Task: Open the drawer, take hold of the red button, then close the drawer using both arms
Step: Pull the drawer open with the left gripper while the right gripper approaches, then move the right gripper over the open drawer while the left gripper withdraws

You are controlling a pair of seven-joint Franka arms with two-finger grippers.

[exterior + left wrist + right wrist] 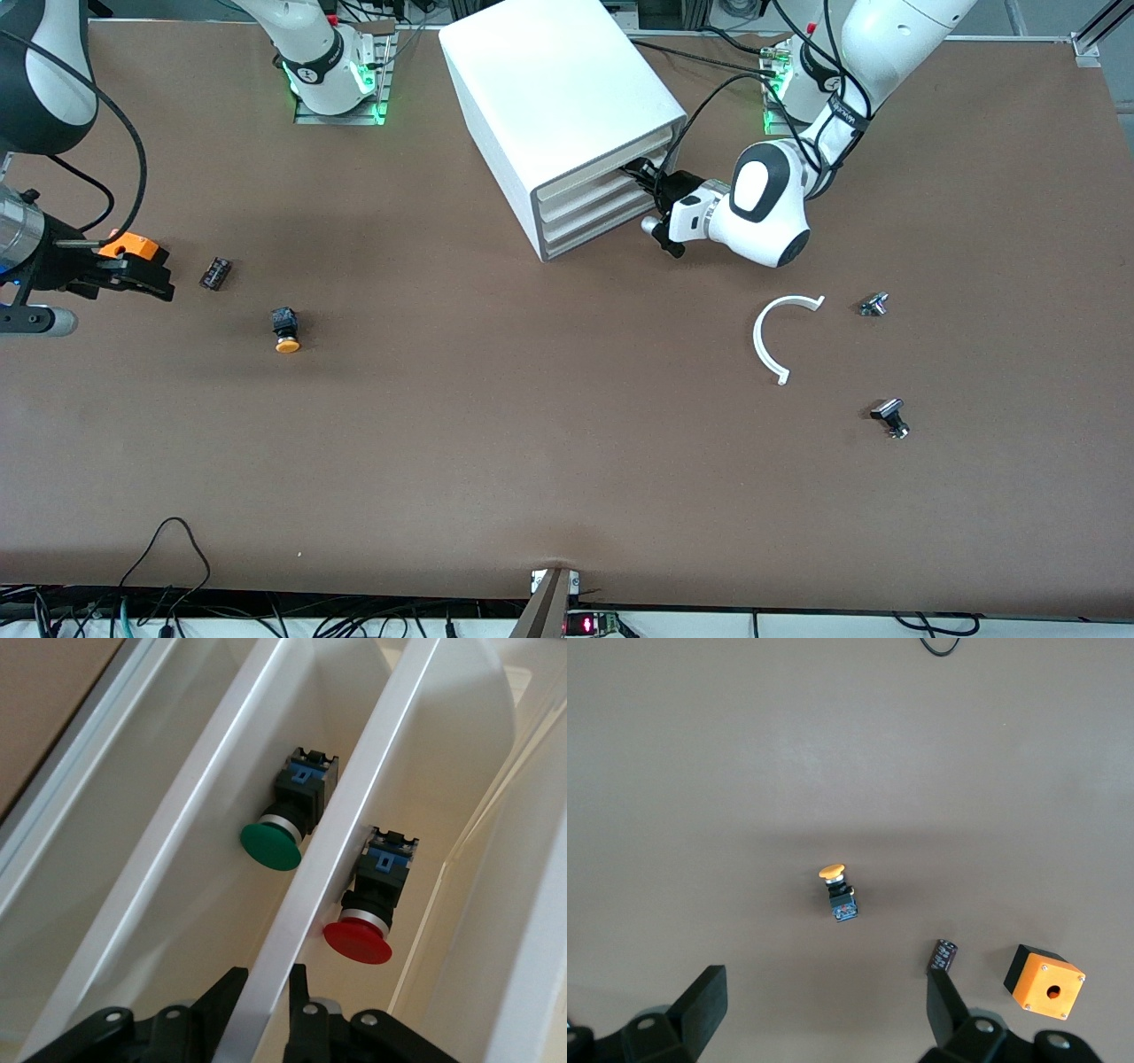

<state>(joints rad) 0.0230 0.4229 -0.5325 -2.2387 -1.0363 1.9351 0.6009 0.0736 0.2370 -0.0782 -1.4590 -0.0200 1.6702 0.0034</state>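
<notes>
Brown table (567, 461): two claws, one drawer (345, 815) gripped

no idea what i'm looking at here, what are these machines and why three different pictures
These are two white robot arms bolted to a brown table, each ending in a black two-finger gripper. One picture looks down from a high camera facing them; the other two come from small cameras on each arm's wrist.

The left gripper is at the front of the white cabinet, its fingers set on either side of the front lip of a drawer. Its wrist camera looks into the drawers: a red button lies in one, a green button in the next.

The right gripper waits open above the table at the right arm's end, holding nothing. Below it lie an orange-capped button, a small black cylinder and an orange box.

Toward the left arm's end lie a white curved strip and two small metal parts.
</notes>
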